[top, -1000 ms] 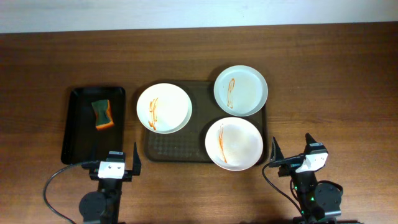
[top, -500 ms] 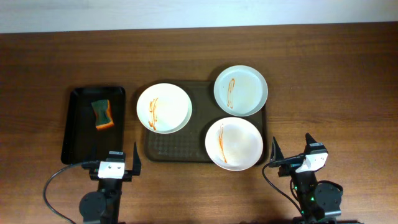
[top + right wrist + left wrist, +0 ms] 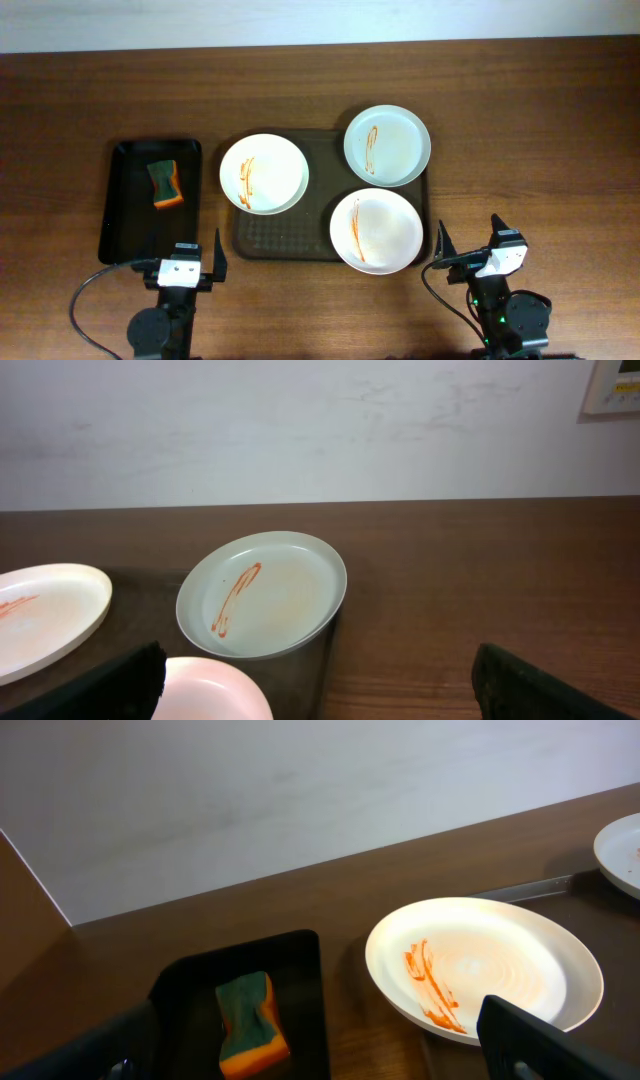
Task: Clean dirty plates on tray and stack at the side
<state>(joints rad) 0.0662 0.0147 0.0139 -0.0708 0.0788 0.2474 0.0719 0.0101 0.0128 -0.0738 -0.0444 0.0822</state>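
1. I'd guess the sponge (image 3: pixel 166 184) comes first. It lies in the black tray (image 3: pixel 125 215), ahead of the left gripper (image 3: pixel 181 256), long axis pointing away; the right gripper (image 3: pixel 468 240) is far off.
2. Both grippers' jaws stand wide apart, empty.
3. Three plates (image 3: pixel 264 173) sit on the tray (image 3: pixel 285 238), two white, one pale green, all streaked orange-red.

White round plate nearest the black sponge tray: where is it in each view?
Overhead: white round plate on the dark brown tray's left end.
Left wrist: the plate sits right of centre.
Right wrist: the plate is cut off at left edge.
Shared landmark: pale green round plate, to its right.
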